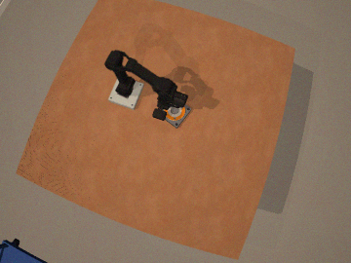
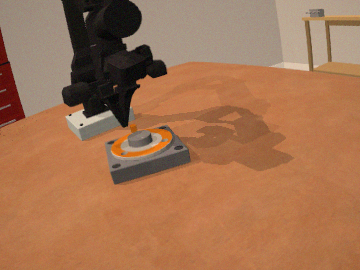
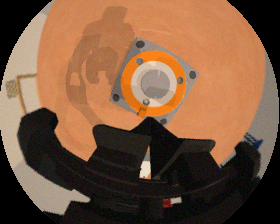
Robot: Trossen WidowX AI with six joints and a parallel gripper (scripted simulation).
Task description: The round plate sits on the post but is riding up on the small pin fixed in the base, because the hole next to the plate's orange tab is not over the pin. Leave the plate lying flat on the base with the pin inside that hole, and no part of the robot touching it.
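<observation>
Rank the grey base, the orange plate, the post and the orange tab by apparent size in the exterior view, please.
1. base
2. plate
3. post
4. tab, smallest; the closed jaws' tips stand just above it.

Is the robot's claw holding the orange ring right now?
No; the gripper is shut on nothing, its tips just above the plate's orange tab.
</observation>
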